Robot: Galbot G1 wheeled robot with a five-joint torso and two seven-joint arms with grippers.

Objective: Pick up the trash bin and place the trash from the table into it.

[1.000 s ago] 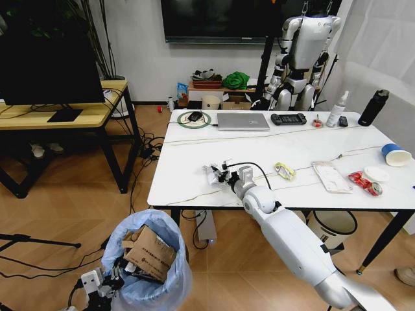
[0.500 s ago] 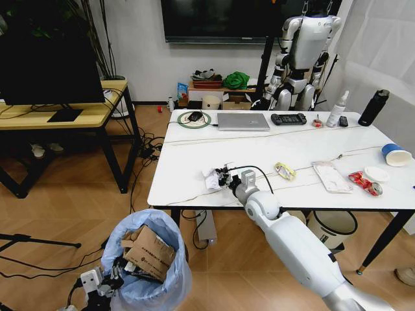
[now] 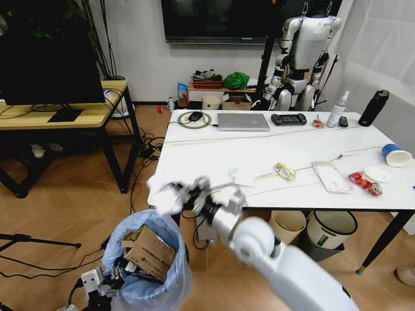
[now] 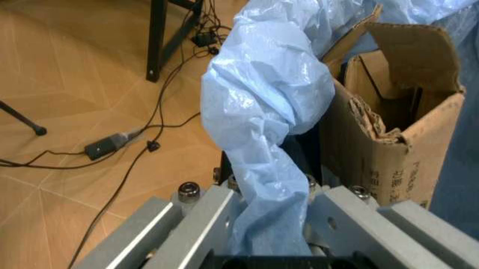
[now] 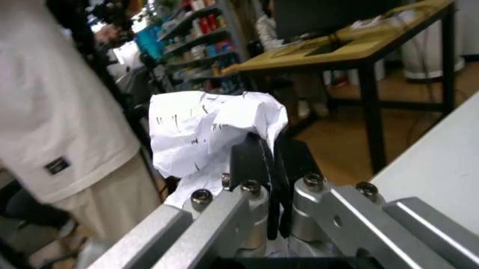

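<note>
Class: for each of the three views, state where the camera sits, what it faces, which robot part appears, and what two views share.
Head: high, looking down at the table and bin; right arm crosses.
Left wrist: on the left gripper, clamping the bin's bag.
Right wrist: on the right gripper, holding crumpled paper.
Shared: head and right wrist views both show that paper.

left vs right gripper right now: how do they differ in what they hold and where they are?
The left gripper is shut on the bin's blue bag, low by the floor; the right gripper is shut on crumpled white paper, raised off the table's edge. The left sits at the trash bin's rim; the right hangs above the bin. Both are closed on something.
</note>
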